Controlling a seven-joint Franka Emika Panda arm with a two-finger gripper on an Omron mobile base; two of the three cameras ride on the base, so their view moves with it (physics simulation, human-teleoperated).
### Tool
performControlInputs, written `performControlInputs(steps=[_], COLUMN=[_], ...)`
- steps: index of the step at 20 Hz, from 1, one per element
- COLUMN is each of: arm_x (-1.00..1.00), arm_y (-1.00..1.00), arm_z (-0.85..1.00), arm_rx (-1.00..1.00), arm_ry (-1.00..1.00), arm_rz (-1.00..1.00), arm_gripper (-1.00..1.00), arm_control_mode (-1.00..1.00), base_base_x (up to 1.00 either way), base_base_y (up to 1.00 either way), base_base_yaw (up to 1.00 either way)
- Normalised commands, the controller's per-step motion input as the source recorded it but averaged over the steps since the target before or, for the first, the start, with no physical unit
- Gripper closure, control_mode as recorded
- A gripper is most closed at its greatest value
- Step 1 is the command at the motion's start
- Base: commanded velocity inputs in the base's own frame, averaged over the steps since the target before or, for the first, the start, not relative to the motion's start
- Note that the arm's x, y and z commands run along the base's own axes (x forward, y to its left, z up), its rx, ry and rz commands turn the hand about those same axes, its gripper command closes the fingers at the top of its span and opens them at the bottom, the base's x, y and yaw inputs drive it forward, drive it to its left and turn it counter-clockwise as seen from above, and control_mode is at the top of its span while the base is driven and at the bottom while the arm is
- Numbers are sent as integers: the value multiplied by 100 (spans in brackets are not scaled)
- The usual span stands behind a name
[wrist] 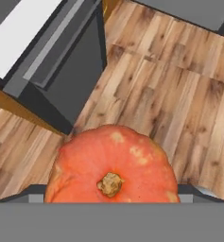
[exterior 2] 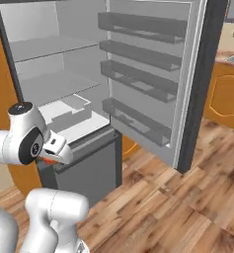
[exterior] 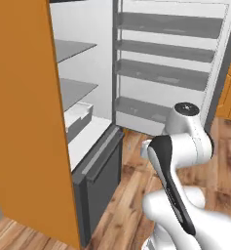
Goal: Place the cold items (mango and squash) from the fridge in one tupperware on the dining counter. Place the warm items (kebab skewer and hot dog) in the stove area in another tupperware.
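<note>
Low in the hand view, the orange squash (wrist: 112, 165) sits between the gripper's wide-spread fingers, its bottom cut off. Behind it, upper left, stands the open fridge (wrist: 52, 56) over wood floor (wrist: 179, 94).

Squash (wrist: 112, 165) bottom cut off by hand view's lower band; finger tips hidden behind it. Fridge (exterior: 29, 122) top cropped in both base views.

The glossy white, rounded robot arm (exterior: 185, 146) is showing dark grey joint bands, a black side stripe and a round dark cap.
</note>
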Motion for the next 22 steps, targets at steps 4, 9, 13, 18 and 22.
performControlInputs(steps=[4,9,13,18,22], arm_x=[0,0,0,0,0], arm_y=[0,0,0,0,0], arm_z=[0,0,0,0,0], arm_rx=[0,0,0,0,0], arm_ry=[0,0,0,0,0], arm_rz=[0,0,0,0,0], arm_gripper=[100,100,100,100,100], arm_control_mode=[100,100,100,100,100], base_base_x=[-100,-100,-100,-100,-93], base_base_y=[33,-4,-13,-20,-79], base_base_yaw=[-64,-42,-36,-39,-32])
